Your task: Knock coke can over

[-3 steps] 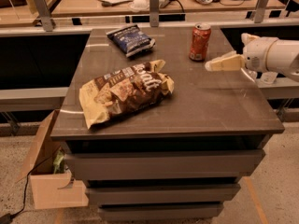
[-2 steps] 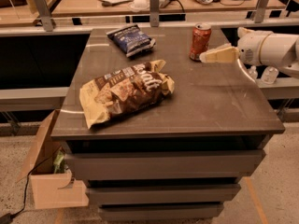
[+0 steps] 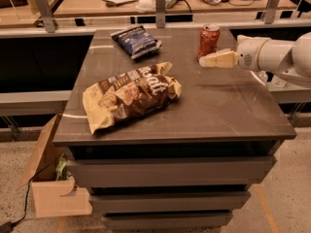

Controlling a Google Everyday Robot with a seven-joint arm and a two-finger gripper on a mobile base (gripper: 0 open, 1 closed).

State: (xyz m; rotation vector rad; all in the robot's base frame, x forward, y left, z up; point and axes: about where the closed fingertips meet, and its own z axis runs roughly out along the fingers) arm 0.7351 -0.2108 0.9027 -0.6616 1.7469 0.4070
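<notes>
the coke can [image 3: 209, 40] stands upright near the back right of the surface [image 3: 228, 110]. it is a small red-orange metal cylinder with a silver top rim and pale markings down its side. the end effector [image 3: 204, 60] reaches in from the right, its cream fingers wide open but overlapping in this view. the tip sits low by the can's base, and i cannot tell if it touches. the arm [image 3: 277, 55] behind it is smooth, rounded and white. the surface is a dark, faintly glossy slab. a crinkled tan-and-brown chip bag [image 3: 131, 93] lies mid-surface, and a dark blue snack bag [image 3: 136, 40] lies flat at the back.
</notes>
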